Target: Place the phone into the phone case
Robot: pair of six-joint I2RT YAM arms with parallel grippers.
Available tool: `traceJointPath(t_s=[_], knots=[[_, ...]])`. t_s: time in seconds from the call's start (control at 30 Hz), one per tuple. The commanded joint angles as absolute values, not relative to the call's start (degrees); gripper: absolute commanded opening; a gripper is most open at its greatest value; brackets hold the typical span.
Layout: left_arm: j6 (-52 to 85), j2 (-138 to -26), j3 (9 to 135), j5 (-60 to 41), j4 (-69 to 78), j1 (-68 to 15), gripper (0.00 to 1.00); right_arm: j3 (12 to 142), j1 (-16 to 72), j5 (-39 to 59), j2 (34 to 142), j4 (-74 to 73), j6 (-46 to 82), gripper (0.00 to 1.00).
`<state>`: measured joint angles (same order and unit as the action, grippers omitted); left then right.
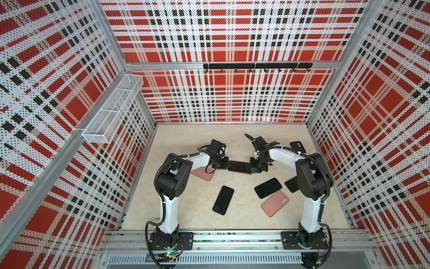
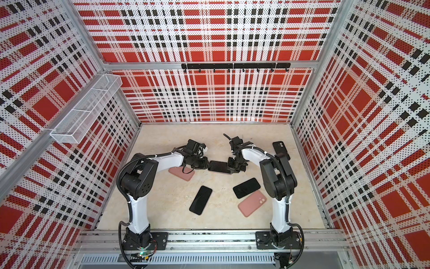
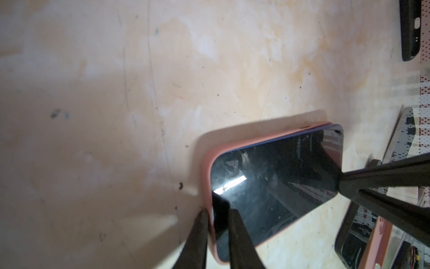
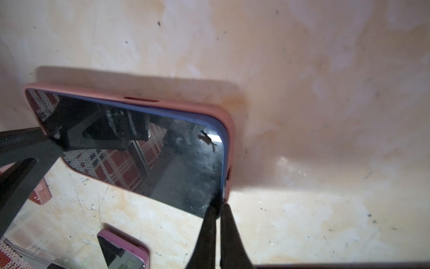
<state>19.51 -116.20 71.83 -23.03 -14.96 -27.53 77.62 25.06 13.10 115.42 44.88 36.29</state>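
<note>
Your left gripper (image 3: 215, 209) pinches the rim of the pink phone case (image 3: 207, 163), the phone (image 3: 279, 181) lying in it. Your right gripper (image 4: 217, 209) is clamped on the phone's other end, near the middle of the desk (image 1: 186, 137).

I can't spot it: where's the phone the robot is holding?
In a top view the phone is over the middle of the table, pinched between the left gripper and right gripper.

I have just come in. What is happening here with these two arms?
Both grippers work on one phone at the middle of the table. It sits in a pink case, but its blue edge shows above the rim along one long side, so it seems not fully seated. The left gripper pinches one short end; the right gripper, shut, meets the other end. Other phones and cases lie around.
</note>
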Motion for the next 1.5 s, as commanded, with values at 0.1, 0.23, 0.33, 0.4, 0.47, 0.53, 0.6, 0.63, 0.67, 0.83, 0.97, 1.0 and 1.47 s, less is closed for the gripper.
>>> traceJointPath(t_s=[0.1,0.23,0.33,0.4,0.47,0.53,0.6,0.63,0.67,0.83,0.97,1.0,1.47], knots=[[19.0,-119.0,70.9,-23.7,-19.6,-30.2,0.19,68.6,31.5,10.0,133.3,40.8,36.3,0.07],[18.9,-118.4,71.1,-22.4,-19.8,-30.0,0.19,69.9,31.5,8.6,129.8,43.3,35.8,0.08],[18.5,-118.1,71.2,-21.5,-20.2,-29.9,0.19,71.2,30.5,8.7,125.5,44.9,34.9,0.12],[18.5,-117.9,71.3,-21.2,-20.2,-29.7,0.19,74.1,29.3,6.7,121.7,47.8,33.3,0.15],[18.3,-117.6,71.3,-20.3,-20.5,-29.6,0.19,76.8,28.0,5.5,117.7,50.0,32.6,0.18],[18.0,-117.5,71.4,-19.5,-20.8,-29.4,0.19,78.3,26.8,7.0,113.7,50.1,32.1,0.20],[18.0,-117.2,71.4,-19.3,-20.8,-29.2,0.19,78.7,25.9,10.0,110.0,48.8,32.1,0.22],[18.0,-117.1,71.4,-19.3,-20.8,-29.1,0.19,78.7,25.6,10.9,109.1,48.4,32.1,0.22],[18.0,-117.0,71.4,-19.4,-20.8,-29.1,0.19,78.6,25.4,11.8,108.2,47.9,32.2,0.23],[18.0,-117.5,71.4,-20.2,-20.8,-29.3,0.19,77.2,24.4,13.1,108.0,46.1,32.7,0.22],[17.9,-117.6,71.4,-20.2,-20.8,-29.5,0.19,77.2,24.1,14.9,109.8,43.9,32.6,0.22],[17.9,-117.7,71.4,-20.2,-20.8,-29.5,0.19,77.6,24.1,14.6,110.4,44.0,32.3,0.22],[17.8,-117.5,71.4,-21.1,-20.6,-29.5,0.19,76.9,22.9,13.5,115.9,44.4,30.4,0.13]])
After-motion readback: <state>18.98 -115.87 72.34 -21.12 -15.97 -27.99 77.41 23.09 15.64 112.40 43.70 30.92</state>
